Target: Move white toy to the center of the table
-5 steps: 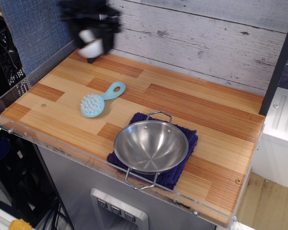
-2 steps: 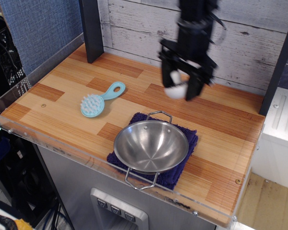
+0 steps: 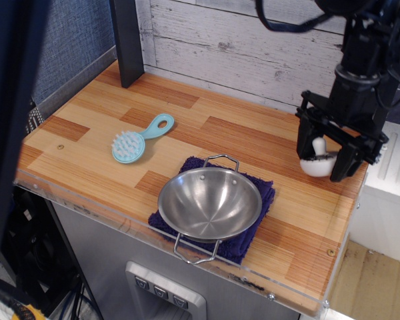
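Note:
The white toy, a small round white disc with an upright white knob, is at the far right of the wooden table, close to the right rim. It sits at or just above the tabletop; I cannot tell which. My black gripper comes down from above and stands around it. One finger is on each side of the toy, shut on it. The toy's dark top is partly hidden by the gripper.
A light-blue brush lies left of centre. A steel bowl sits on a purple cloth at the front middle. A dark post stands at the back left. A dark blurred band covers the left edge of the view.
The gripper carried the white toy from the back left corner, across the back middle, to the far right edge. It has come down close to the tabletop.

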Controlling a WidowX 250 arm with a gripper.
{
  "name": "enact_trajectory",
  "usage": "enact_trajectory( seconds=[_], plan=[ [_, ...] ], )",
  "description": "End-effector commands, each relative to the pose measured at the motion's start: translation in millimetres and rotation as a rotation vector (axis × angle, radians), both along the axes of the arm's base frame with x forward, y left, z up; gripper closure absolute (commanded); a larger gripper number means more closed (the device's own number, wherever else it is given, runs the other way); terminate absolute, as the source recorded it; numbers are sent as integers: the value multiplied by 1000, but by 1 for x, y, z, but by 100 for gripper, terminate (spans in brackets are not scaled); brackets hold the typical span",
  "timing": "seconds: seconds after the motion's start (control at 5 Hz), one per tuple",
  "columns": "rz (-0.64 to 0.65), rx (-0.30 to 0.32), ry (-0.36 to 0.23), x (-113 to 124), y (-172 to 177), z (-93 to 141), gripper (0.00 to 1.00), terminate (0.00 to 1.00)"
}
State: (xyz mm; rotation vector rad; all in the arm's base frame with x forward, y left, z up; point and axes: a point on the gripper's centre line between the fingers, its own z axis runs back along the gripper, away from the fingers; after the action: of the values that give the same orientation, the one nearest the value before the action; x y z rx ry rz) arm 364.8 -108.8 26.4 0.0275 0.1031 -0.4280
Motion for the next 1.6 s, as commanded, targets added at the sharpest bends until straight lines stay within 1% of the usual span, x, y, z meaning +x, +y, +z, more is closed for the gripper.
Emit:
enact_trajectory(
  seconds=[0.0, 0.2, 0.4, 0.6, 0.8, 1.0, 1.2, 1.4],
  plan=[
    [171, -5, -146, -13, 36, 9, 100, 0],
    [195, -10, -141, -14, 49, 9, 0, 0],
    [223, -20, -145, -17, 58, 10, 0, 0],
    [230, -58, -151, -18, 61, 19, 0, 0],
    [212, -157, -190, -21, 60, 43, 0, 0],
    [223, -232, -229, -21, 70, 73, 0, 0],
    [325, -173, -211, -27, 104, 87, 0, 0],
    [432, -70, -172, -38, 142, 95, 0, 0]
  ],
)
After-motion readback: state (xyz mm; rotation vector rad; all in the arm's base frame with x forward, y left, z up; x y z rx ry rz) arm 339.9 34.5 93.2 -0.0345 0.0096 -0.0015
